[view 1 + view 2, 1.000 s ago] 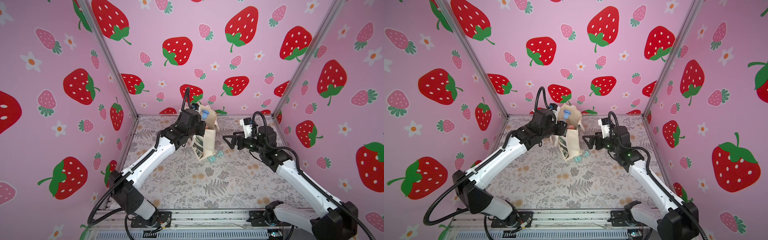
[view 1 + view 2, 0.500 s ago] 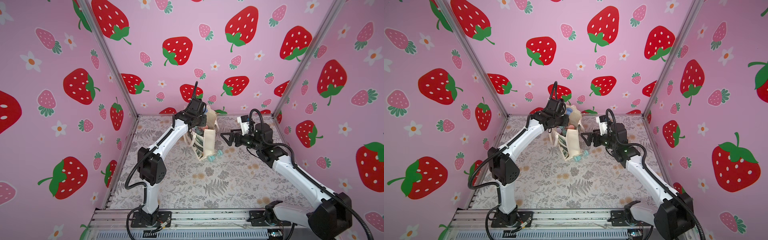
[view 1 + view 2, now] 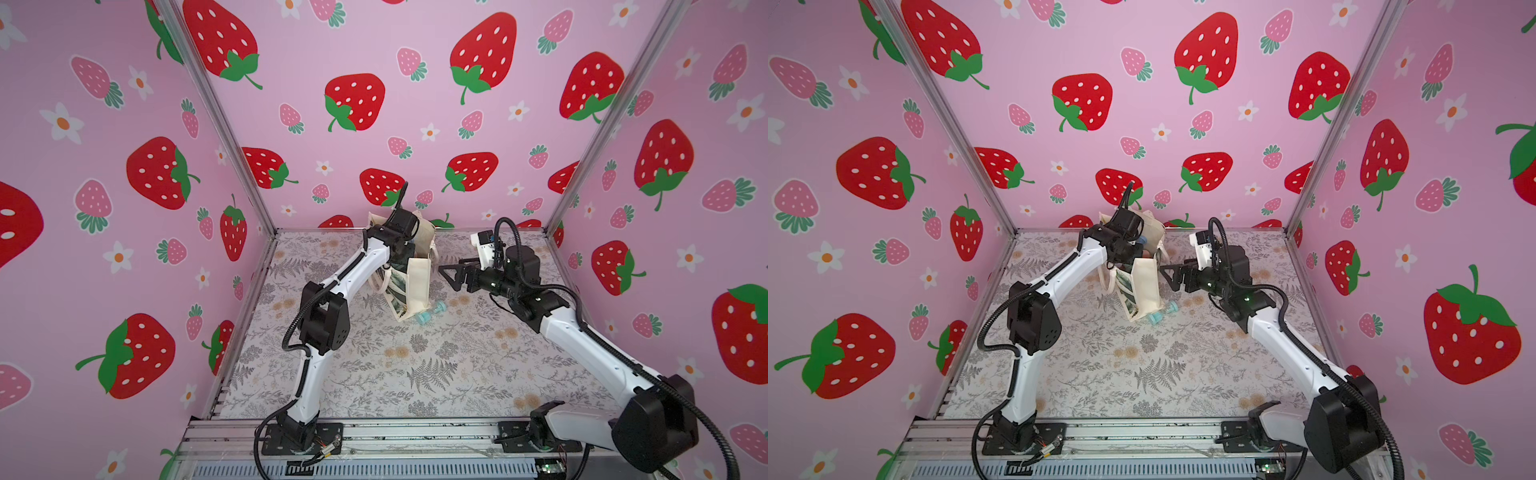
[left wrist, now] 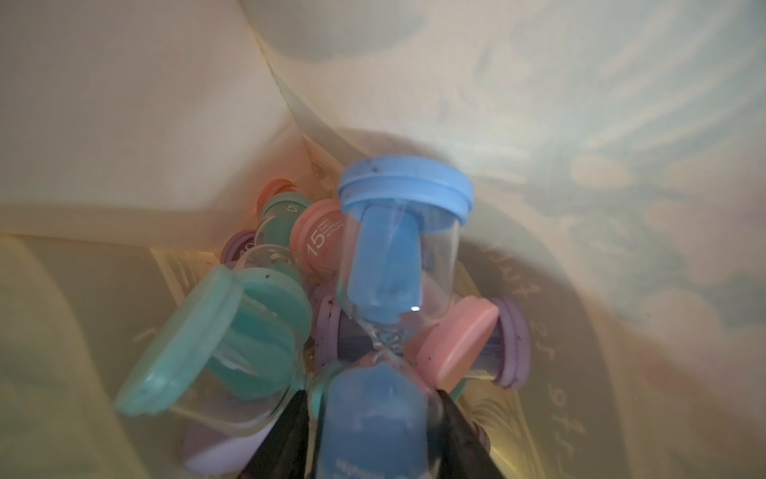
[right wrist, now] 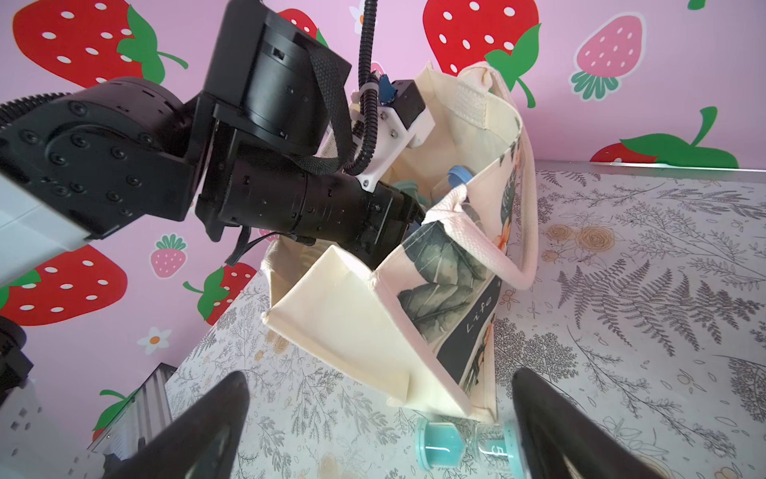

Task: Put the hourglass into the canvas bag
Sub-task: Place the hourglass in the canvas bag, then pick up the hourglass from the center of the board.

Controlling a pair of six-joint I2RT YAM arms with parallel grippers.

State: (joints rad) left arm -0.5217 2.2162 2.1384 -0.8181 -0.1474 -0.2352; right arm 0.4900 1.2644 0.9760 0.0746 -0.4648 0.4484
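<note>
Left gripper (image 4: 371,398) now deeper in canvas bag (image 3: 417,286), clamped on blue hourglass (image 4: 398,249); right gripper (image 5: 379,373) spread wide, empty.

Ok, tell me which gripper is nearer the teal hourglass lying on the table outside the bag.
Right. The right gripper hangs open above the teal hourglass, outside the canvas bag. The left gripper is down inside the bag, clamped on a blue hourglass.

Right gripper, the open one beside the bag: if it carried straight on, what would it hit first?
Probably the canvas bag: the open right gripper points at its plain cream side. The teal hourglass at its foot looks lower, though depth is unclear.
</note>
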